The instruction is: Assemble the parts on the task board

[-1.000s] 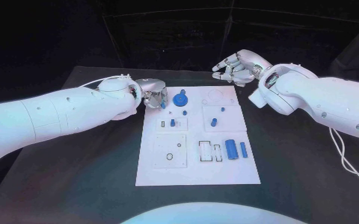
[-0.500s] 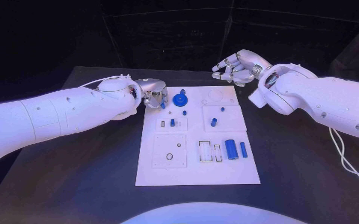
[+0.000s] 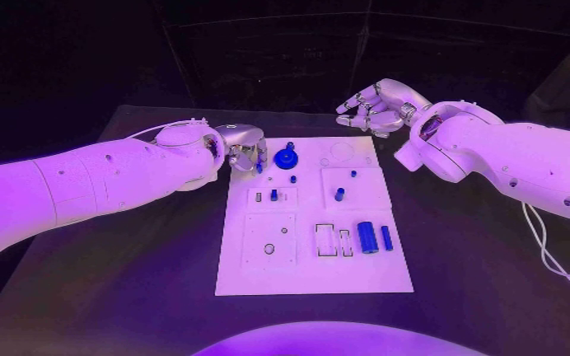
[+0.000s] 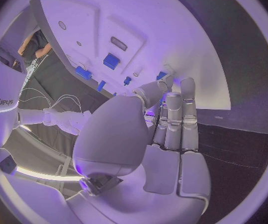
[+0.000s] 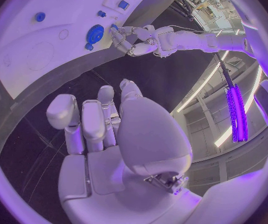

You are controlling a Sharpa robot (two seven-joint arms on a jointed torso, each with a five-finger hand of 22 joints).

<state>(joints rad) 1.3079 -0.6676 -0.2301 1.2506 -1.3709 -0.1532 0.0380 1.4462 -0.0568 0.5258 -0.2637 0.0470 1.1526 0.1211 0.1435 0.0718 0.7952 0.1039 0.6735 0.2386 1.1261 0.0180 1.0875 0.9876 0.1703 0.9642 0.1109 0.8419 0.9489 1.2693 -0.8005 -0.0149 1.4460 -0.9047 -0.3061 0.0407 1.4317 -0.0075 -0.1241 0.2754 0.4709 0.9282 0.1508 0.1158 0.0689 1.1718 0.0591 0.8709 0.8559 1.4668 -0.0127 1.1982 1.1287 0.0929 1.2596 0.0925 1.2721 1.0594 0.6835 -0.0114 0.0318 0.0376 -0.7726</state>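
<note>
The white task board (image 3: 311,269) lies in the middle of the table. A blue gear (image 3: 287,158) sits near its far edge, with small blue pegs (image 3: 272,195) in the blocks in front of it and a blue cylinder (image 3: 367,237) toward the near right. My left hand (image 3: 244,155) is low at the board's far left corner, just left of the gear. Its thumb and a finger pinch a small blue part (image 4: 161,75). My right hand (image 3: 373,110) hovers beyond the far right corner, fingers loosely bent and holding nothing. The right wrist view shows the gear (image 5: 95,34) beside the left hand (image 5: 134,41).
White raised blocks (image 3: 268,239) and rectangular slots (image 3: 324,239) cover the board. A slim blue bar (image 3: 386,237) lies next to the cylinder. Black tabletop (image 3: 131,274) surrounds the board on all sides.
</note>
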